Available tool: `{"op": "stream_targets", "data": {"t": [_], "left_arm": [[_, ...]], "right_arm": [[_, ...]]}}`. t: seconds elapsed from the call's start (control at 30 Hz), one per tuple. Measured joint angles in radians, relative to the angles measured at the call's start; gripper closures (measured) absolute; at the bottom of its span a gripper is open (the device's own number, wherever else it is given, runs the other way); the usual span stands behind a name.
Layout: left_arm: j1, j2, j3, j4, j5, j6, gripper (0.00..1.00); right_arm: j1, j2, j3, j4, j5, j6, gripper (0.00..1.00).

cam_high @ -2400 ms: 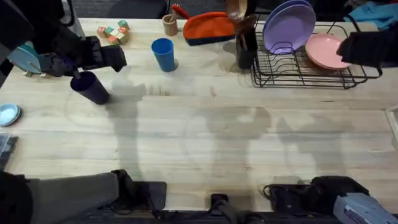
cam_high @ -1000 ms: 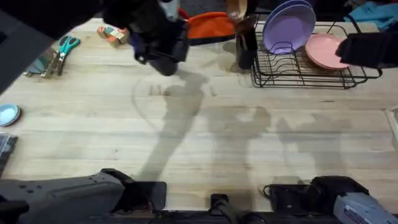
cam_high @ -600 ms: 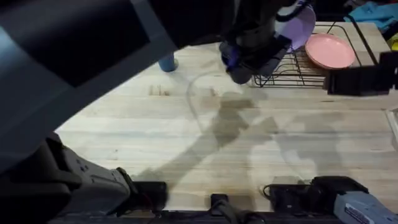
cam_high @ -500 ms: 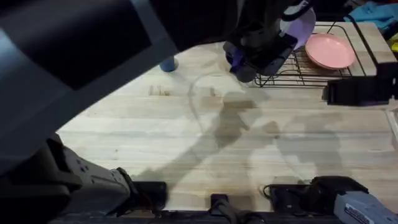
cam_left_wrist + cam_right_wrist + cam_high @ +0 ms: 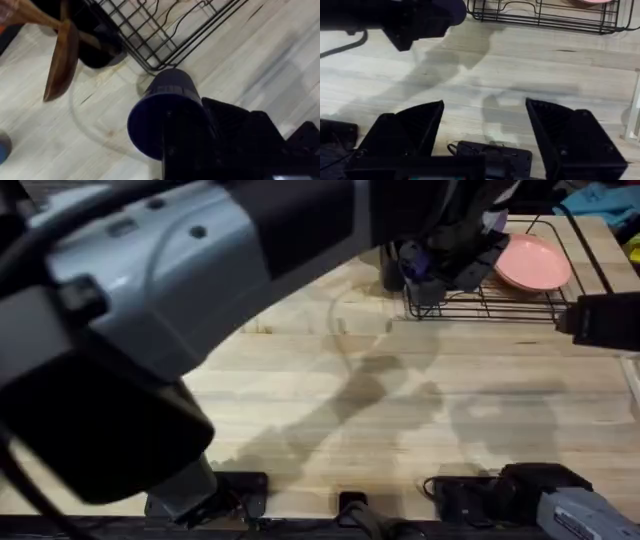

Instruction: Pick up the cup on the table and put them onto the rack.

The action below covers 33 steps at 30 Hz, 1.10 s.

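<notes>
Navy cup (image 5: 167, 117) sits clenched in the left hand (image 5: 190, 150), one finger down inside the mouth and the other along the outer wall, so the tumbler hangs tilted with its base leading toward the rack (image 5: 165, 30). From where I stand the left arm stretches right across the bench (image 5: 400, 420), and its hand hovers at the rack's near corner, just beside the black utensil holder (image 5: 95, 45) with its wooden spoon (image 5: 60, 60). Beyond the hand, on the wires, lies the pink plate (image 5: 530, 262).

My guess is the carry is nearly over and the placing comes next. To do it well, the hand should lift enough that the cup's base clears the rack's rim wire, travel past the corner over open wires short of the pink plate, then lower before letting go. Dropping from height risks the tumbler bouncing out. The utensil holder is close to the hand's side, so a wide swing could knock it.

The right hand (image 5: 485, 125) waits well apart, fingers spread, grasping nothing, high over the bare bench.
</notes>
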<state>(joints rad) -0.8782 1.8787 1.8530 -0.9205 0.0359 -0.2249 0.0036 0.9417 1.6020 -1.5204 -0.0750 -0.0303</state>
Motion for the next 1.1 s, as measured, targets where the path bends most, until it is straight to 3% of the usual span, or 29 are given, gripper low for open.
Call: {"op": "stream_targets", "data": {"t": [0.07,0.5,0.73,0.93,1.1], "left_arm": [[-0.007,0.068,0.082,0.055,0.002,0.008,0.961],[-0.008,0.155,0.083,0.153,-0.044,0.035,0.961],[-0.03,0.224,0.083,0.197,-0.163,0.039,0.961],[-0.064,0.245,0.084,0.202,-0.194,0.039,0.961],[-0.066,0.273,0.084,0.221,-0.217,0.042,0.961]], "right_arm": [[0.0,0.0,0.0,0.0,0.0,0.0,0.009],[0.0,0.0,0.0,0.0,0.0,0.0,0.01],[0.0,0.0,0.0,0.0,0.0,0.0,0.009],[0.0,0.0,0.0,-0.026,0.0,0.0,0.009],[0.0,0.0,0.0,-0.033,0.0,0.0,0.009]]}}
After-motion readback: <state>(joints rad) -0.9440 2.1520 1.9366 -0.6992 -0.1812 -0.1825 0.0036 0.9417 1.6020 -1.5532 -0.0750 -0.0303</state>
